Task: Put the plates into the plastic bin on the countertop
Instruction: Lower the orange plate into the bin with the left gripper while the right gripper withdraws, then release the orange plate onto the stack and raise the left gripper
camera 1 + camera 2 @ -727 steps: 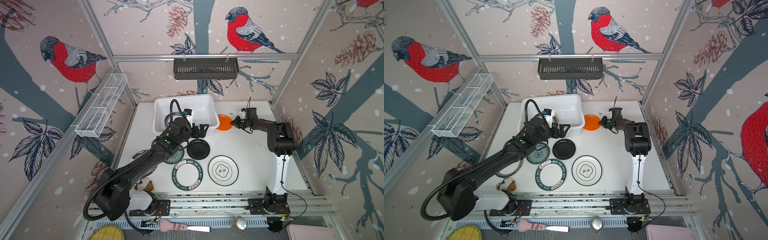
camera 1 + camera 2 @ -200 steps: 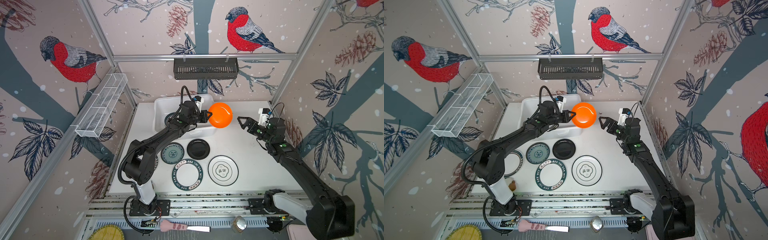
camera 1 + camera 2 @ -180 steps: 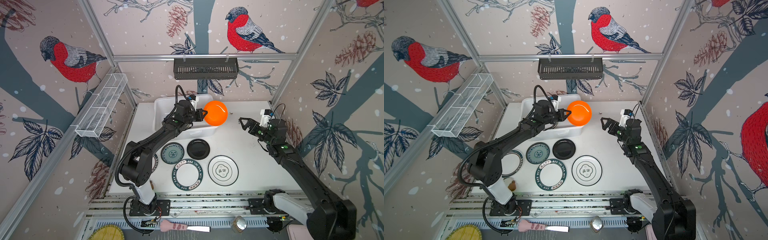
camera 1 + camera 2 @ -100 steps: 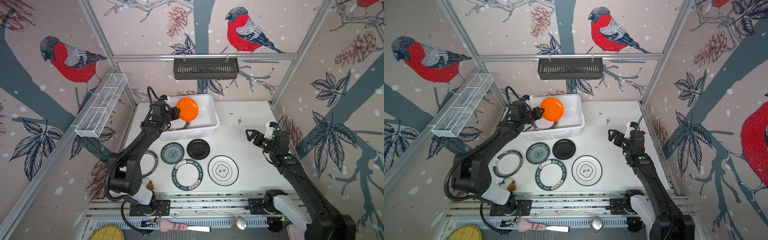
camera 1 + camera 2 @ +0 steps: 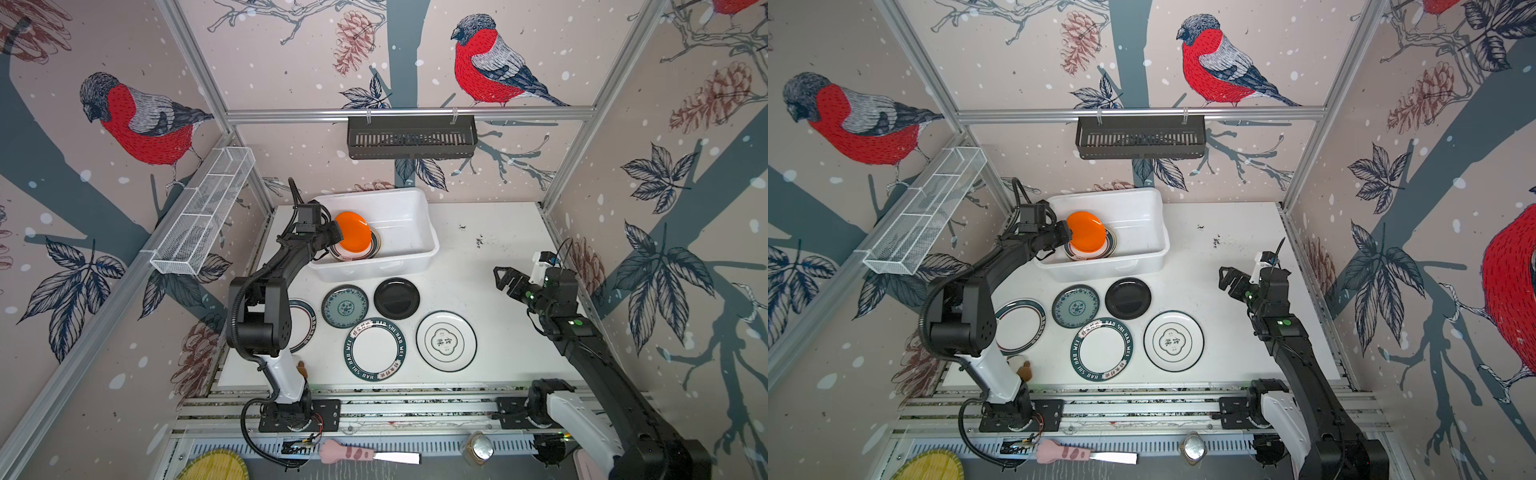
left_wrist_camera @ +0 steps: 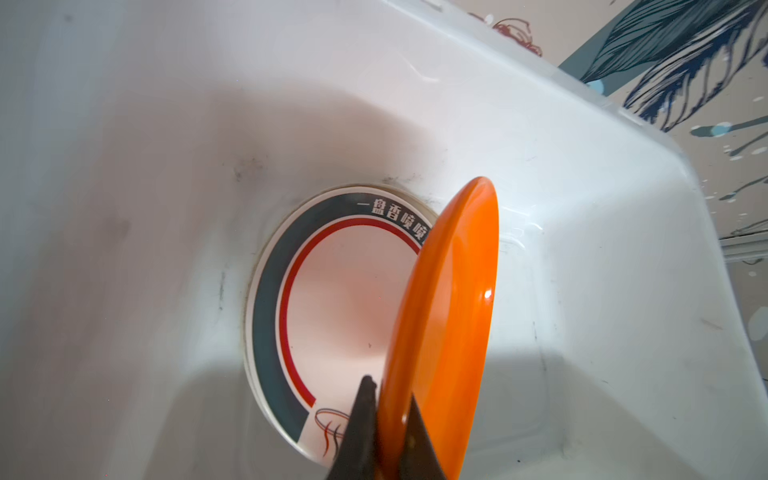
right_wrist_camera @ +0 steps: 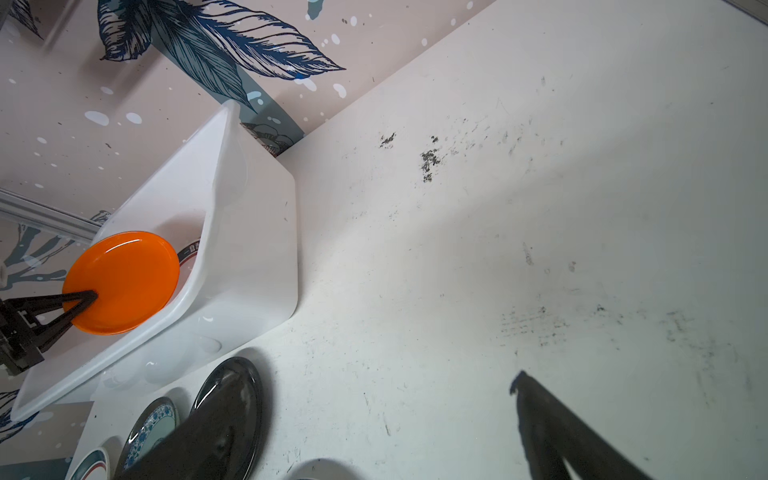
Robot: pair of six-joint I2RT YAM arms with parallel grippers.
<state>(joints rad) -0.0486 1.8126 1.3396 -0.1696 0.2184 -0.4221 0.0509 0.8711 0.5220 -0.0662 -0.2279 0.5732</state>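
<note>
As L hand (image 5: 337,238) pinches orange plate (image 5: 353,232) over bin's (image 5: 409,216) lettered plate (image 6: 266,299), R hand (image 5: 500,279) gapes

I see a black slotted basket (image 5: 411,137) hanging on the back rail and a white wire mesh rack (image 5: 203,212) along the left wall. A yellow woven mat (image 5: 216,468) lies near a pink-handled knife (image 5: 365,455) at the near edge.
</note>
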